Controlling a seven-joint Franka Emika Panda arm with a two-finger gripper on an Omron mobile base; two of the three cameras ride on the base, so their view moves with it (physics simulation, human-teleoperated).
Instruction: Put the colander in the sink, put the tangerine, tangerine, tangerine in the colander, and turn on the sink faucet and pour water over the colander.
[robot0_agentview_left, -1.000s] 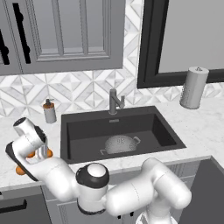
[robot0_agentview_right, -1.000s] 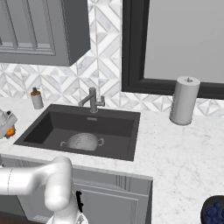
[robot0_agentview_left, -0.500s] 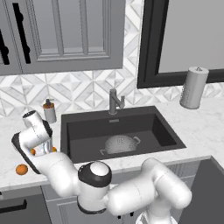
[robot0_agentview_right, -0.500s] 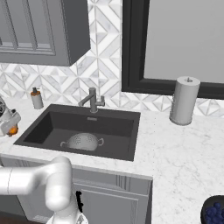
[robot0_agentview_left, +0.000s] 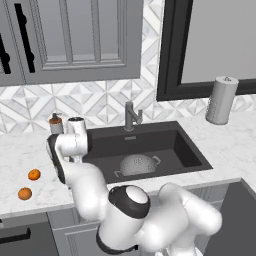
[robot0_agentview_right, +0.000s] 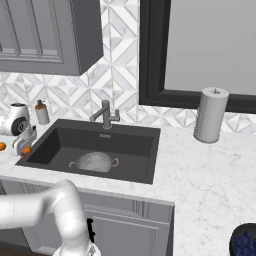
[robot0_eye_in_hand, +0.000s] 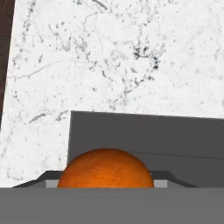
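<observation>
Gripping a tangerine (robot0_eye_in_hand: 105, 168) in the gripper (robot0_agentview_right: 24, 146), hovering above the sink's (robot0_agentview_left: 187, 150) left edge. Sitting upright in the sink, mouth up: the colander (robot0_agentview_left: 136, 164), its two handles lined up left to right. Lying on the counter (robot0_agentview_left: 20, 150) well left of the sink: two more tangerines (robot0_agentview_left: 34, 174) (robot0_agentview_left: 24, 193).

counter: white marble-look worktop (robot0_agentview_left: 15, 155), grey veins, runs L to R along the wall
backsplash: white/grey geometric diamond tiles (robot0_agentview_right: 125, 80)
soap: small grey pump-top bottle (robot0_agentview_right: 42, 113), upright on counter near backsplash
towel roll: grey cylinder of paper towel (robot0_agentview_left: 221, 100) on upright holder, standing on counter at R, below window
window: big black-framed pane (robot0_agentview_right: 200, 50) above counter
upper cabs: grey panelled doors (robot0_agentview_left: 75, 40) w/ black bar handles
base cabs: grey fronts (robot0_agentview_right: 130, 225) under counter
bowl: dark bowl of blue berries (robot0_agentview_right: 245, 242), bottom R corner of right base view, partly cut off
</observation>
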